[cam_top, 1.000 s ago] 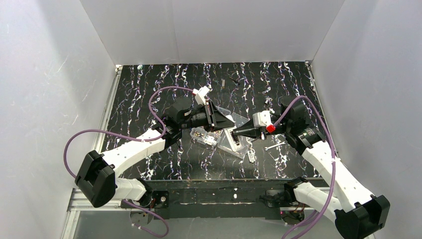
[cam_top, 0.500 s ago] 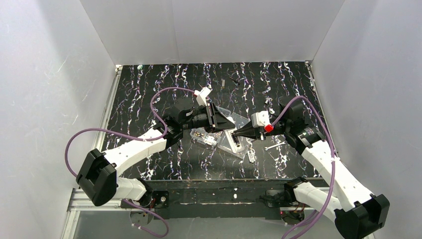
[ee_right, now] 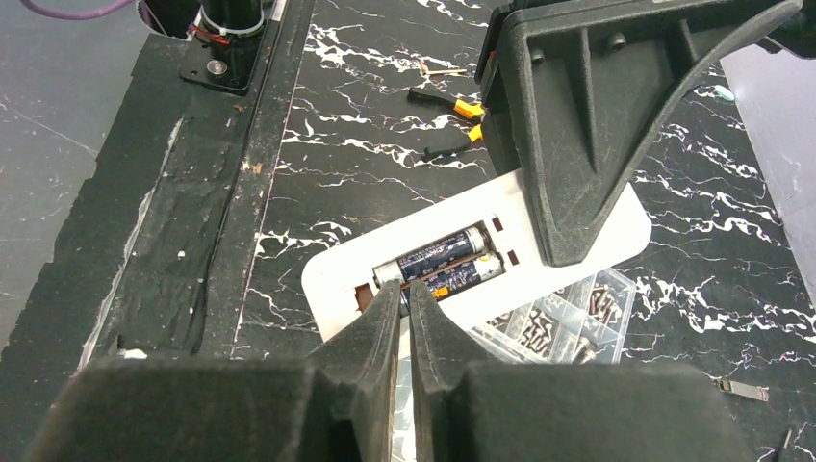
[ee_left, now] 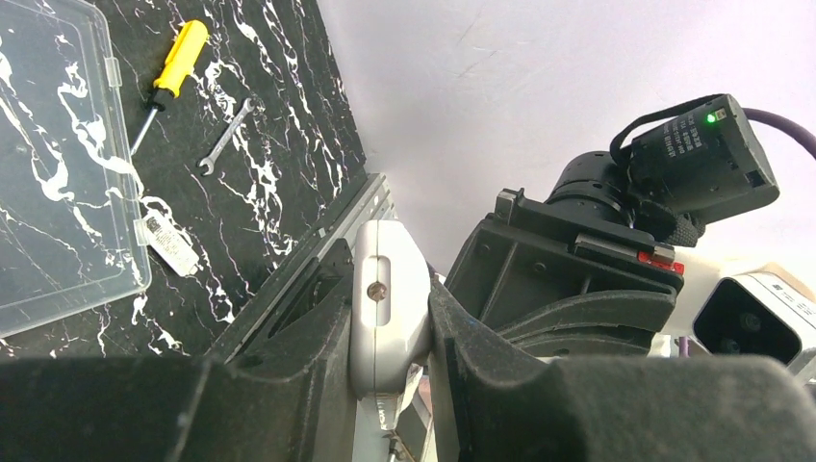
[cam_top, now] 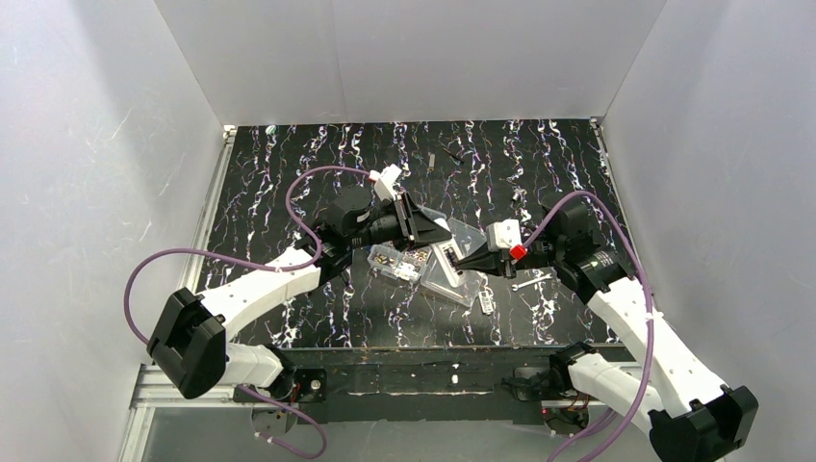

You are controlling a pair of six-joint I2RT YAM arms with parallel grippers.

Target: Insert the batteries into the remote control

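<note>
The remote control [ee_right: 587, 265] is a slim white bar held above the table, battery bay facing up. My left gripper [ee_left: 390, 332] is shut on its rounded end [ee_left: 390, 298]; one of its black fingers [ee_right: 577, 125] covers the far end in the right wrist view. Two dark batteries [ee_right: 445, 253] lie side by side in the bay. My right gripper [ee_right: 405, 300] has its jaws nearly together with nothing between them, and its tips sit at the near ends of the batteries. From above, both grippers meet over the remote [cam_top: 446, 256] at mid-table.
A clear organiser box [ee_right: 577, 313] with screws lies under the remote, its lid [ee_left: 58, 164] spread beside it. A yellow-handled screwdriver [ee_left: 173, 67], a small wrench [ee_left: 226, 135] and a label tag [ee_left: 168, 241] lie on the table. Yellow-handled pliers [ee_right: 447, 106] lie farther off.
My right gripper's jaws have narrowed, and it has shifted a little toward the near edge, its tips staying at the remote. The left gripper and the remote have barely moved.
</note>
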